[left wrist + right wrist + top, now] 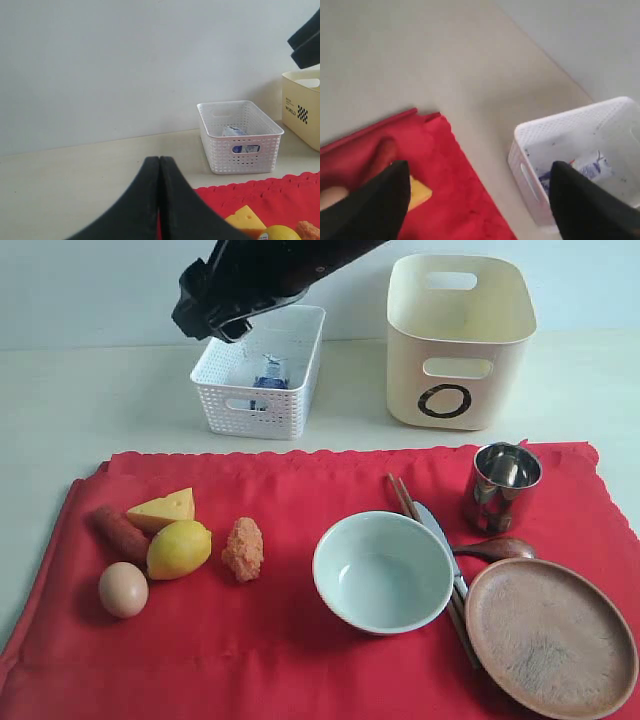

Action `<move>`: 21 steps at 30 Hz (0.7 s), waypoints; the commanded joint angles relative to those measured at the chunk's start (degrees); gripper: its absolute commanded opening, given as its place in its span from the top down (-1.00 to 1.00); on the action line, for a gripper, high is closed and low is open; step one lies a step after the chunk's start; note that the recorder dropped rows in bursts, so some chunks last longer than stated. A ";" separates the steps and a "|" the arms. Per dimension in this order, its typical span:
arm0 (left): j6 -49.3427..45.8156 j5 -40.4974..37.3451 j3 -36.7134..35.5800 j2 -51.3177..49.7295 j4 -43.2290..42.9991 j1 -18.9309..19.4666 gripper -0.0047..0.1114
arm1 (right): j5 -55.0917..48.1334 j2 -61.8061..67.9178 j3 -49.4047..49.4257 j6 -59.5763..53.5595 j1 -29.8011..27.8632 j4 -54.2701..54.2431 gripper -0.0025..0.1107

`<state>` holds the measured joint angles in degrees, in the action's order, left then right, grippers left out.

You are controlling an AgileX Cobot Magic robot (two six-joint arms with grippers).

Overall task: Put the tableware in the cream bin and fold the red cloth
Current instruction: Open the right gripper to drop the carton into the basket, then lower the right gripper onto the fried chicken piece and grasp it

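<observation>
The red cloth [280, 650] lies flat across the front of the table. On its right half rest a pale bowl [382, 571], a steel cup [501, 485], a brown plate [550, 637], a dark spoon [497, 549], chopsticks [403, 498] and a knife [437, 530]. Behind the cloth stands the cream bin [458, 340]. My right gripper [205, 315] reaches across to the left and hovers over the white basket's left rim, open and empty [480, 170]. My left gripper [159, 160] is shut with nothing in it, near the cloth's left edge; it does not show in the exterior view.
A white perforated basket [262, 370] left of the bin holds a crumpled plastic packet. On the cloth's left half lie cheese [165, 508], a sausage [120, 532], a lemon [180, 548], an egg [123, 589] and an orange crumbly lump [243, 549].
</observation>
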<state>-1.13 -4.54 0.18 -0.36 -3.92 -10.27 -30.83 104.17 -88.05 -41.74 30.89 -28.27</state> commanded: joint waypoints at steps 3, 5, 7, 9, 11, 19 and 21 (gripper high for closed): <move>0.18 -0.07 -0.18 0.36 0.00 -0.26 0.91 | -12.17 -0.38 -0.34 4.79 -0.24 6.17 -0.33; 0.18 -0.07 -0.18 0.36 0.00 -0.26 0.91 | -14.16 0.06 -0.34 4.79 -0.24 6.16 -0.33; 0.18 -0.07 -0.18 0.36 0.00 -0.26 0.91 | -15.43 0.41 -0.34 4.89 -0.24 6.02 -0.33; 0.18 -0.07 -0.18 0.36 0.00 -0.26 0.91 | -16.14 0.85 -0.34 4.89 -0.24 5.24 -0.33; 0.18 -0.07 -0.18 0.36 0.00 -0.26 0.91 | -16.45 1.20 -0.34 4.89 -0.24 4.52 -0.33; 0.18 -0.07 -0.18 0.36 0.00 -0.26 0.91 | -18.33 3.92 -0.34 4.89 -0.24 3.92 -0.33; 0.18 -0.07 -0.18 0.36 0.00 -0.26 0.91 | -18.33 4.75 -0.34 4.77 -0.24 2.40 -0.33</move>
<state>-1.13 -4.54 0.18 -0.36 -3.92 -10.27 -48.99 108.00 -88.05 -36.90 30.89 -24.12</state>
